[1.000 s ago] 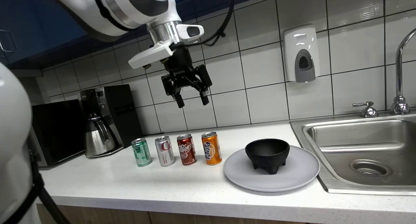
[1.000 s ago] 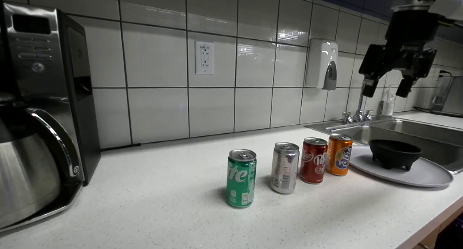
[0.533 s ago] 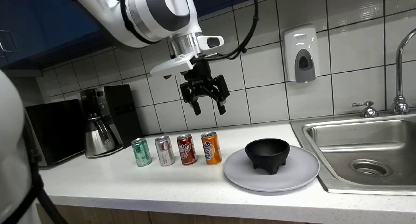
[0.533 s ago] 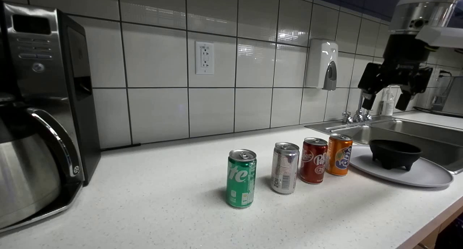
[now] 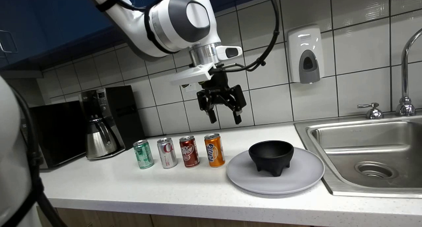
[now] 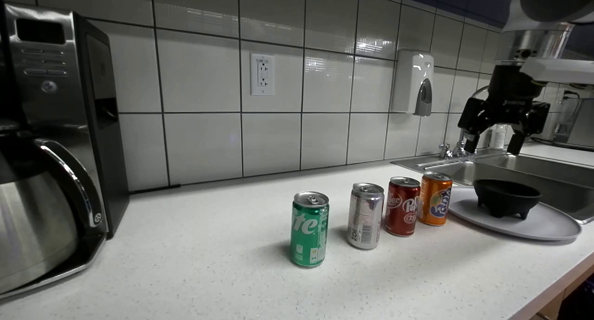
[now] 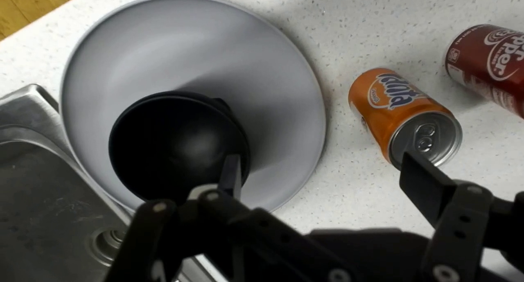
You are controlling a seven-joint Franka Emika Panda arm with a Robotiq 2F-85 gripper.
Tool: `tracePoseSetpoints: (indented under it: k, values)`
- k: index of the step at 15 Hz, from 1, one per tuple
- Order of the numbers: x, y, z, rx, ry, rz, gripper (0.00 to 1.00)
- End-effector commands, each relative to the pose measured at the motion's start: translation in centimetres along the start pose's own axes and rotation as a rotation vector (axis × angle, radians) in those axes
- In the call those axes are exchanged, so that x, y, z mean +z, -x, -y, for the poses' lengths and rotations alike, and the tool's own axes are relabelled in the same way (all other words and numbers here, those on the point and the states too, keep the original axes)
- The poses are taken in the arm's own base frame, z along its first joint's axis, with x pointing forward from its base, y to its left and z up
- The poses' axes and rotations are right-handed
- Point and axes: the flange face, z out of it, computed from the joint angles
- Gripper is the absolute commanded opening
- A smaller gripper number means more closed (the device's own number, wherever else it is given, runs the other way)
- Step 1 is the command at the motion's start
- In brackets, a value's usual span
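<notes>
In both exterior views, four upright cans (image 5: 189,151) stand beside one plate (image 5: 305,177) bearing one black bowl (image 5: 271,156), between one coffee maker (image 5: 123,116) and one sink (image 5: 366,138), one gripper (image 5: 225,120) hanging higher, spread wide.

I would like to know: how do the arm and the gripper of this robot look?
The arm is white and rounded, with a dark grey panel, a silver ring and a black cable outside. The gripper is black, with two angular, jointed fingers.
</notes>
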Motion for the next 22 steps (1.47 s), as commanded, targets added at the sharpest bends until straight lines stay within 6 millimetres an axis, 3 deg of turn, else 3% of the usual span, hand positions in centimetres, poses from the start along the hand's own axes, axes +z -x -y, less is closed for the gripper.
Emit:
tracePoseSetpoints:
  k: [1,10,22]
  values:
    - [1.3,-1.5,-1.4,0.048,-0.004,0.011,1.0]
    - [4.8,-3.1,-3.8,0.141,-0.008,0.053,1.0]
    - [9.6,-6.0,-4.9,0.171,0.036,0.095,1.0]
